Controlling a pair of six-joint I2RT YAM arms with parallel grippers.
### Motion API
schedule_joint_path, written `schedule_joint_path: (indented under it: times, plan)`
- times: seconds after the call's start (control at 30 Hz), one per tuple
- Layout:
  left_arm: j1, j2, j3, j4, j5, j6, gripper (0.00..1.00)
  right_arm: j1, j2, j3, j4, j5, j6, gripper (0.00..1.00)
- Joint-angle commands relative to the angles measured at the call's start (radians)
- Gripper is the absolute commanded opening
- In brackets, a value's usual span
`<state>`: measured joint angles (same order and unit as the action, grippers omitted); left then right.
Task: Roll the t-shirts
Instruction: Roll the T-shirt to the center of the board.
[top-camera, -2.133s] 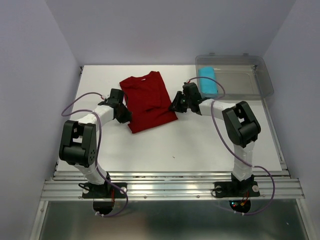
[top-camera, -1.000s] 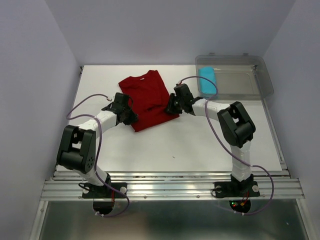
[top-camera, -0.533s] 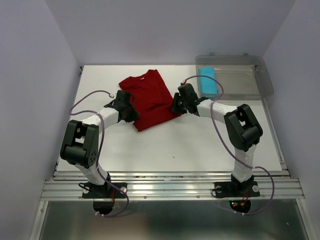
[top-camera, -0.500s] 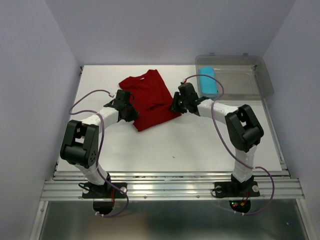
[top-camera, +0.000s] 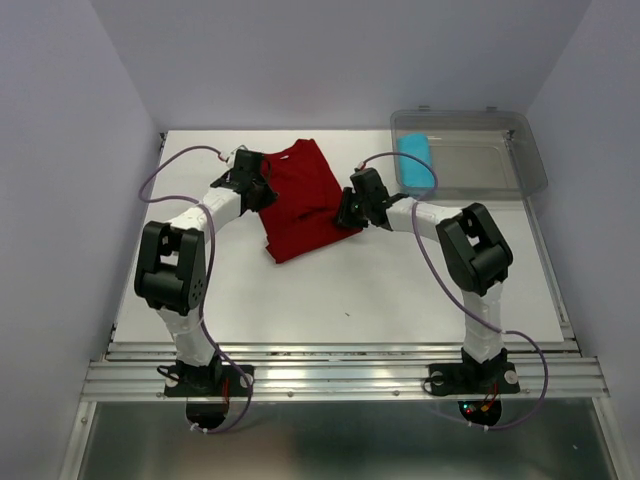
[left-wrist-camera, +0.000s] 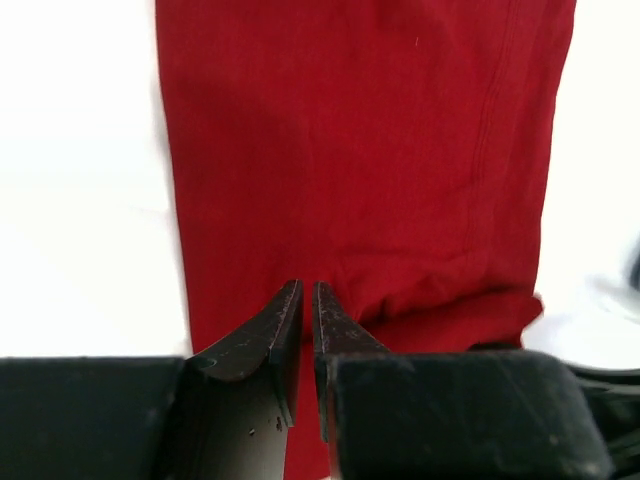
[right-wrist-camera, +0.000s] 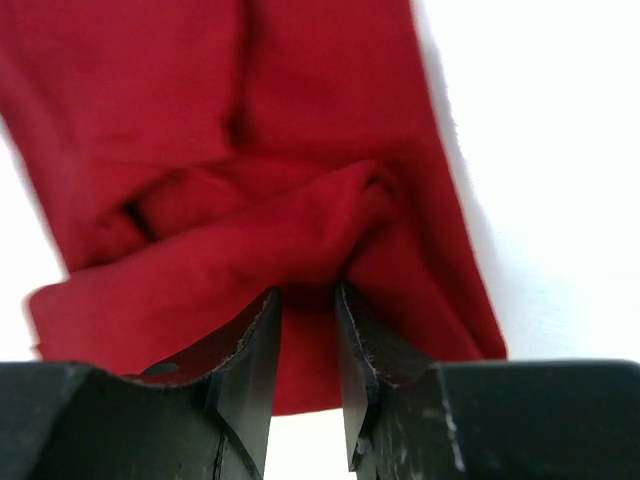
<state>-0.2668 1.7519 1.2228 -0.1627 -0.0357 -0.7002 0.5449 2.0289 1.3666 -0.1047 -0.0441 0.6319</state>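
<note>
The dark red t-shirt lies mostly flat at the back middle of the white table, neck toward the far side. My left gripper is at its far left edge. In the left wrist view the left gripper is shut with only a thin slit, just above the red cloth, and no cloth shows pinched. My right gripper is at the shirt's right edge. In the right wrist view the right gripper is part open at a raised fold of the red cloth, with none pinched. The light blue rolled t-shirt lies in the bin.
A clear plastic bin stands at the back right corner and holds the blue roll at its left end. Purple cables loop off both arms. The white table ends at a metal rail near the arm bases.
My left gripper has moved from the shirt's near left edge toward the far left, by the sleeve. My right gripper has stayed at the right edge, where the cloth has bunched.
</note>
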Motion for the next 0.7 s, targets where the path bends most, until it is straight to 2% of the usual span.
schedule_joint_path:
  times: [0.0,0.37,0.5,0.67]
  plan:
    - [0.015,0.063,0.108,-0.02,-0.021,0.062,0.2,0.009,0.036,0.035,-0.012,0.019,-0.02,0.34]
    - [0.026,0.268,0.202,-0.026,0.008,0.111,0.18,0.009,-0.151,-0.067,-0.013,0.072,-0.063,0.37]
    - [0.026,0.261,0.158,-0.044,0.03,0.102,0.16,0.009,-0.133,-0.107,-0.01,0.069,-0.052,0.37]
    - [0.02,0.114,-0.021,-0.067,0.008,0.071,0.16,0.009,-0.072,-0.061,-0.01,0.076,-0.055,0.37]
